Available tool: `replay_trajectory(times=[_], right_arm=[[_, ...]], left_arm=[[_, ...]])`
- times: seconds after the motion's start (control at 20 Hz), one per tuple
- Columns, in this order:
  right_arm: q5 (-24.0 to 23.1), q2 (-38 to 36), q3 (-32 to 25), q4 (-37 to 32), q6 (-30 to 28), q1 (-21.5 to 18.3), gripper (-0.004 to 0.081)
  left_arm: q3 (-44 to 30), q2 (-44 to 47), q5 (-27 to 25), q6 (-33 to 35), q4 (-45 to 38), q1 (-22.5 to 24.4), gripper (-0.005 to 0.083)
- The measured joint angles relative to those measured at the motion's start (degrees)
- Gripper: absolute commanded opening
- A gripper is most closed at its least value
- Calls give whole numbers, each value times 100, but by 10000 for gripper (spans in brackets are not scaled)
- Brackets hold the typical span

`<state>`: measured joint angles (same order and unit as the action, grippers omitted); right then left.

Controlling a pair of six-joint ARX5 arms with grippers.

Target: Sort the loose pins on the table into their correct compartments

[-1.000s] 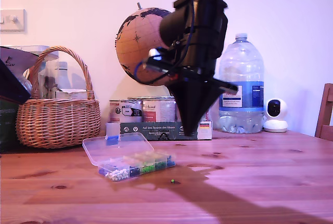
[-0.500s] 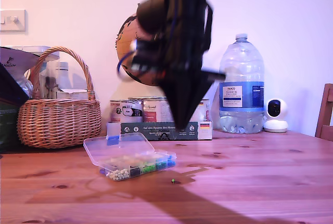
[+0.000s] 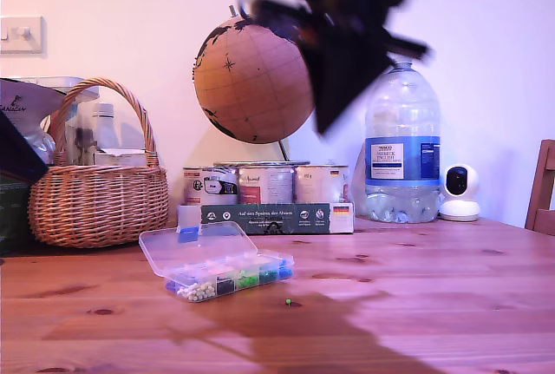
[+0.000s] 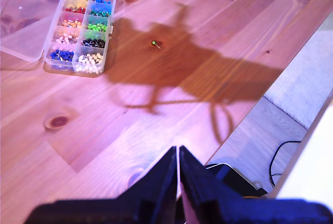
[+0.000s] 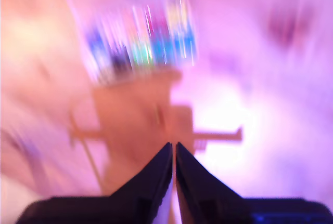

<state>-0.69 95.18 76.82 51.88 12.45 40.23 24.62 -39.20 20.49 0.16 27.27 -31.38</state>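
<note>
Pins first: I am counting only one loose pin [image 4: 154, 43] in sight, green-headed, lying on the table [image 4: 218, 37] just beside the compartments [image 4: 81, 30], apart from the box. In the exterior view the same green pin [image 3: 287, 303] is sitting near the box's end toward the exterior view's right. The other loose pins I am not finding in any view.

I am seeing one clear organiser box [image 3: 217, 265], lid laid open. My first wrist view is showing two rows of five cells, ten in all, with yellow, blue, red, green, white, dark and pale contents. The exterior view is showing only the near edge of them: white, dark, green and blue.

My first gripper [image 4: 178, 154] is hanging high above the table, its fingers pressed together with just a thin slit between them, nothing pinched. My second gripper [image 5: 174, 148] is showing the same: tips together, nothing between them. That second wrist view is heavily smeared; I am making out only streaks of colour where the box is.

The exterior view is catching one dark, blurred arm [image 3: 347, 36] up high, in front of one globe [image 3: 251, 79]; I cannot tell which arm it is. It is also showing one wicker basket [image 3: 95, 192], one big water bottle [image 3: 401, 144], three tins [image 3: 264, 185] and one small white camera [image 3: 458, 192], none of which the wrist views are showing.
</note>
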Motion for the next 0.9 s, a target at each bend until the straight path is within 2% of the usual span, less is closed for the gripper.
replay_trajectory(times=[0.15,0.2,0.3,0.5,0.75,0.9], right_arm=[[546,352,-66,264,85,-2,-11],[723,365,-66,269,103,0,19],[879,356,-63,203,133,-2,149],[1025,442,-61,33,710,-83,137],[1019,1189,-55,-356,857,-114,137],[940,1268,-24,-481,890,-114,137]], left_arm=[[2,0,0,0,0,0,-23],[2,0,0,0,0,0,-23],[2,0,0,0,0,0,-23],[2,2,0,0,0,0,-23],[2,0,0,0,0,0,-23],[2,2,0,0,0,0,-23]])
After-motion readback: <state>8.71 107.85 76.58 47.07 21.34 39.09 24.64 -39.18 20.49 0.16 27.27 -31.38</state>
